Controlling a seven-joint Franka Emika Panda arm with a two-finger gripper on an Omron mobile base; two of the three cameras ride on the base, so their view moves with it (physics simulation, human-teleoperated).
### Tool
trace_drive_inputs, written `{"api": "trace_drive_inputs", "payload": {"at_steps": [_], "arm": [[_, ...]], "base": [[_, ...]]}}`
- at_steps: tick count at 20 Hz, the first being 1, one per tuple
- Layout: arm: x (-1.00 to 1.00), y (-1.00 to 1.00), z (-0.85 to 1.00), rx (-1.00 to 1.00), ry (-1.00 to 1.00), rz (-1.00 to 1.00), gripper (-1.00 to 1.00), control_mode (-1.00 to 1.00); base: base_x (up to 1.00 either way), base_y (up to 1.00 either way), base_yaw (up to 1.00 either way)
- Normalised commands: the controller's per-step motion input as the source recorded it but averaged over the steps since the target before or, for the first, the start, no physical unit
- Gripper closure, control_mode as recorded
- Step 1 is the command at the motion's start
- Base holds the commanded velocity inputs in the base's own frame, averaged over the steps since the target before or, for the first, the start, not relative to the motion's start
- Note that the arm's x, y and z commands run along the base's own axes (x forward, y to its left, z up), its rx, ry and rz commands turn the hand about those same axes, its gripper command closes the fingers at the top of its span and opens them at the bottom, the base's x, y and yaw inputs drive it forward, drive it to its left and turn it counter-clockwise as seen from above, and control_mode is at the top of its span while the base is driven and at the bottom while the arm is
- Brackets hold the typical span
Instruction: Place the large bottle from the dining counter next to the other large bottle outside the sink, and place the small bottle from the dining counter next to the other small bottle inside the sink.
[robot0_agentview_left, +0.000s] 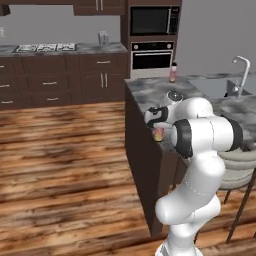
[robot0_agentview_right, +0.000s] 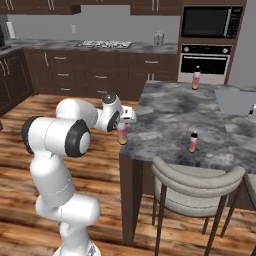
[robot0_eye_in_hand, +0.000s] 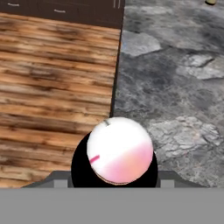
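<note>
My gripper (robot0_agentview_right: 122, 125) hangs over the near left corner of the dining counter (robot0_agentview_right: 200, 120), shut on the large bottle (robot0_agentview_right: 122, 135), a pink-to-yellow one held upright at the counter's edge. That bottle (robot0_agentview_left: 159, 133) shows below the hand, and from above as a white and pink round (robot0_eye_in_hand: 119, 151). The small bottle (robot0_agentview_right: 193, 142), pink with a dark cap, stands on the counter to the right of my gripper. The other large bottle (robot0_agentview_right: 196, 78) stands at the far edge, left of the sink (robot0_agentview_left: 220, 86). The other small bottle is out of view.
A tall silver faucet (robot0_agentview_left: 242, 75) arches over the sink. Grey padded chairs (robot0_agentview_right: 195, 185) stand against the counter's near side. Wooden floor (robot0_agentview_left: 65, 160) lies to the left. The wall counter with a stove (robot0_agentview_right: 105, 45) and an oven (robot0_agentview_right: 205, 62) line the back.
</note>
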Motion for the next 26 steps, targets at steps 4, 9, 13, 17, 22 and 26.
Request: {"api": "trace_drive_inputs", "payload": {"at_steps": [4, 9, 13, 17, 22, 26], "arm": [[0.0, 0.0, 0.0, 0.0, 0.0, 0.0, 1.0, 1.0], [0.0, 0.0, 0.0, 0.0, 0.0, 0.0, 1.0, 1.0], [0.0, 0.0, 0.0, 0.0, 0.0, 0.0, 1.0, 1.0], [0.0, 0.0, 0.0, 0.0, 0.0, 0.0, 1.0, 1.0], [0.0, 0.0, 0.0, 0.0, 0.0, 0.0, 1.0, 1.0], [0.0, 0.0, 0.0, 0.0, 0.0, 0.0, 1.0, 1.0]], "base": [[0.27, 0.59, 0.0], [0.41, 0.58, 0.0], [0.6, 0.46, 0.0], [0.79, 0.38, 0.0], [0.87, 0.16, 0.0], [0.95, 0.06, 0.0]]}}
